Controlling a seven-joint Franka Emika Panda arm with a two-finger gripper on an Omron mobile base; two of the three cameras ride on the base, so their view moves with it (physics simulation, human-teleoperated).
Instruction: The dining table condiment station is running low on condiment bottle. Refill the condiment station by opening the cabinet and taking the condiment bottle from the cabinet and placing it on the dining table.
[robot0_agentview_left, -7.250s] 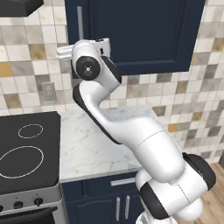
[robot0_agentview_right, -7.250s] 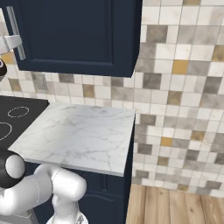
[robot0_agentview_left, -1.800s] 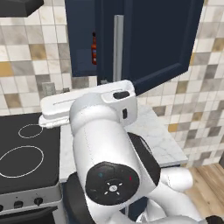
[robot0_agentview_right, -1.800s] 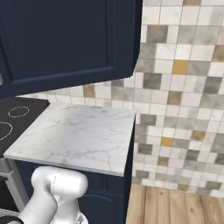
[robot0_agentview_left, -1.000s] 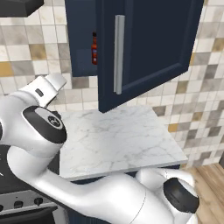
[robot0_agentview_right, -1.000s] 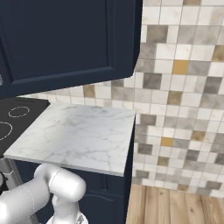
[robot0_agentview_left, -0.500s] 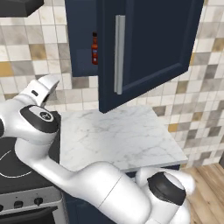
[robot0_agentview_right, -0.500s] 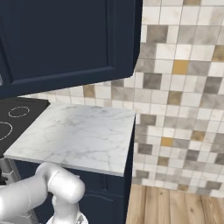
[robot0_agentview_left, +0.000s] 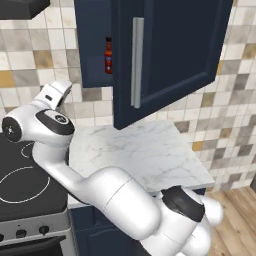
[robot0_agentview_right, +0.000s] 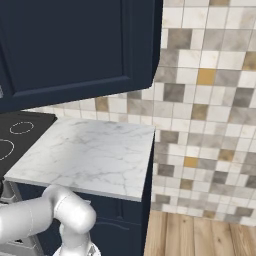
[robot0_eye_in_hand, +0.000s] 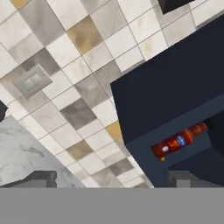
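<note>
The navy upper cabinet (robot0_agentview_left: 95, 45) stands open, its door (robot0_agentview_left: 175, 55) swung out to the right with the long silver handle (robot0_agentview_left: 137, 62) facing me. Inside, at the right edge of the visible opening, stands the orange-red condiment bottle (robot0_agentview_left: 108, 55) with its black cap. In the hand view the condiment bottle (robot0_eye_in_hand: 179, 141) appears sideways but stands upright on the cabinet shelf. My gripper (robot0_eye_in_hand: 113, 179) is open and holds nothing; the white hand (robot0_agentview_left: 54, 94) sits below and left of the bottle, well apart from it. The dining table is out of view.
Under the cabinet lies a marble counter (robot0_agentview_left: 145, 155), with a black cooktop (robot0_agentview_left: 20, 170) to its left. The open door (robot0_agentview_right: 75, 45) juts out over the counter. A wall outlet (robot0_eye_in_hand: 31, 81) sits in the tiled backsplash, and a range hood (robot0_agentview_left: 20, 7) hangs at the upper left.
The cabinet door, shut in the earliest frames, now stands open. The arm has swung left, below the cabinet. Over the last half second the hand has risen slightly toward the opening.
</note>
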